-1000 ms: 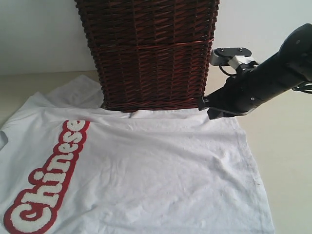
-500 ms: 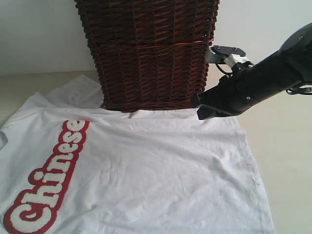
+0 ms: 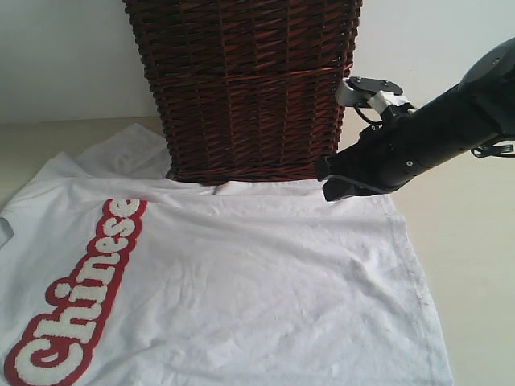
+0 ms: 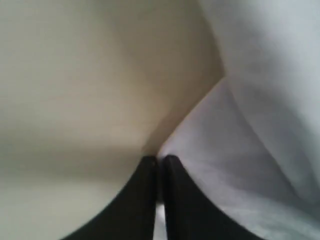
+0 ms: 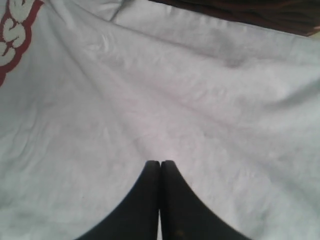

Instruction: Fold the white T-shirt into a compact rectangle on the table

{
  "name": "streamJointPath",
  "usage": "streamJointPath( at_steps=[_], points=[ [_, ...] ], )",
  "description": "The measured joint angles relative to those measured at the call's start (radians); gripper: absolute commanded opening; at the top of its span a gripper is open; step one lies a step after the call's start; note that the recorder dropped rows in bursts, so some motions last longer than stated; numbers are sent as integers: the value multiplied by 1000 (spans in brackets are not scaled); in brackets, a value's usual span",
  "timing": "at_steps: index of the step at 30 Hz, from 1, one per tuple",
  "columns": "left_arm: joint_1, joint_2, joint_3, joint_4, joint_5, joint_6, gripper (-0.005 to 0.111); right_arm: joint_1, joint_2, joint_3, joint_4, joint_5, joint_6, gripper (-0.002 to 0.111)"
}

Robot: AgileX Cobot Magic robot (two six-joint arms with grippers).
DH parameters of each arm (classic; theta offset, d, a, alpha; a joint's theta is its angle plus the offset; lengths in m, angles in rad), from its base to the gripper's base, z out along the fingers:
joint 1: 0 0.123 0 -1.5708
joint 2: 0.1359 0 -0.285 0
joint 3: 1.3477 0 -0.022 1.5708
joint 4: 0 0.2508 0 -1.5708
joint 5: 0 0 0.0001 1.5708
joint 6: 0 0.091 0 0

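text: "Chinese" | on: white T-shirt [image 3: 265, 289] | lettering fragment [image 5: 14, 27]: probably same word

The right arm [image 3: 434, 141] enters from 3 o'clock, sloping down toward 8 o'clock; the right hand [image 5: 160, 166] is clamped tight. The left hand [image 4: 159, 162] is nearly closed.
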Motion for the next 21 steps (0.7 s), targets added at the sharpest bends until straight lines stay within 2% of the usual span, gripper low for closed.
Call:
streamJointPath(
  at_steps=[2,10,13,16,18,21],
  points=[
    [0,0,0,70,54,-79,0,0,0,0,0,4,0,0],
    [0,0,41,172,180,-279,0,0,0,0,0,15,0,0],
    [0,-30,32,189,182,-318,0,0,0,0,8,17,0,0],
    [0,-173,16,248,136,-383,0,0,0,0,11,17,-2,0],
    [2,-252,14,278,144,-395,0,0,0,0,17,17,-2,0],
    [6,-305,14,226,286,-298,2,0,0,0,18,19,-4,0]
  ],
)
